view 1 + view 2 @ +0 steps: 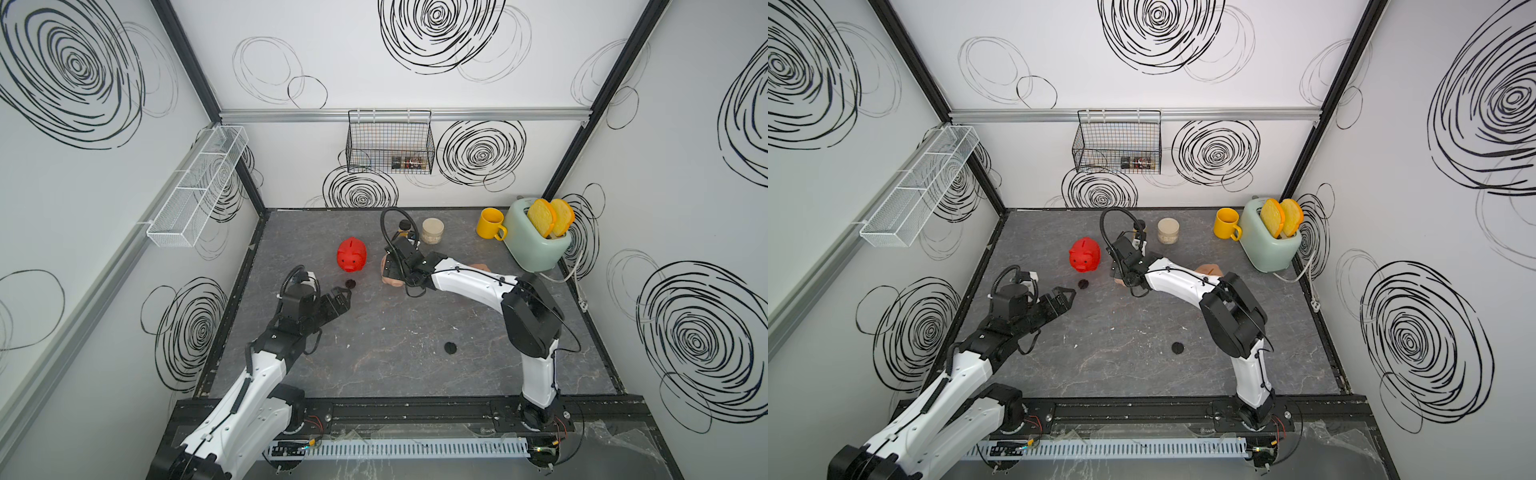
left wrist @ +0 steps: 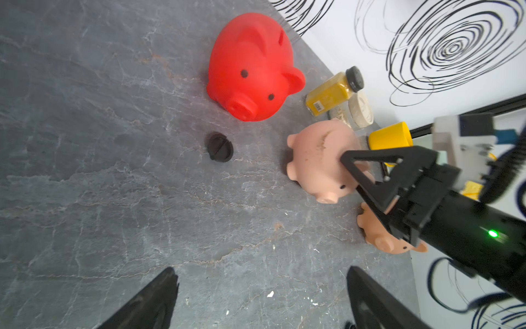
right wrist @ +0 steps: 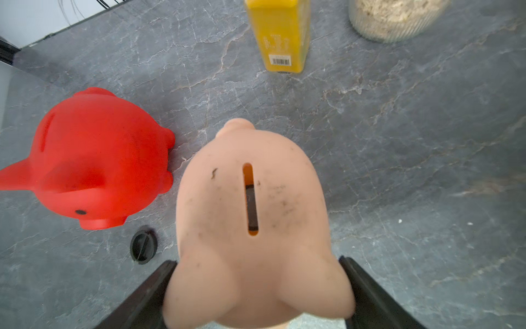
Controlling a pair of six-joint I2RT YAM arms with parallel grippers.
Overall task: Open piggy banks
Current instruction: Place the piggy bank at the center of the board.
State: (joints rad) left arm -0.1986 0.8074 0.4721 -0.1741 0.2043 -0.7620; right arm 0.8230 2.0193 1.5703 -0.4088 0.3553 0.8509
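The pale pink piggy bank [image 3: 250, 199] is near the middle of the table [image 1: 395, 374], with its coin slot turned toward the right wrist camera. The right gripper [image 3: 257, 260] has it between its two fingers, which lie against both sides of the body, so it seems to be clamped on it; whether the pig is lifted or rests on the table I cannot tell. Something dark shows through the slot, perhaps its plug in place, so I judge this bank is not yet opened. Just beside it the red piggy bank [image 1: 351, 254] stands upright, and a black plug [image 1: 350, 284] lies loose on the table close to its snout. A second black plug [image 1: 450, 347] lies well apart, toward the front of the table. The peach-tan piggy bank [image 2: 378, 236] is on the other side of the pink one, mostly hidden behind the right arm. Two loose plugs suggest that two banks are already open, probably the red and the peach-tan, but no belly is visible to confirm it. The left gripper [image 2: 261, 270] hovers near the black plug with its fingers apart and nothing between them. Behind the pigs stands a yellow bottle [image 3: 280, 34].
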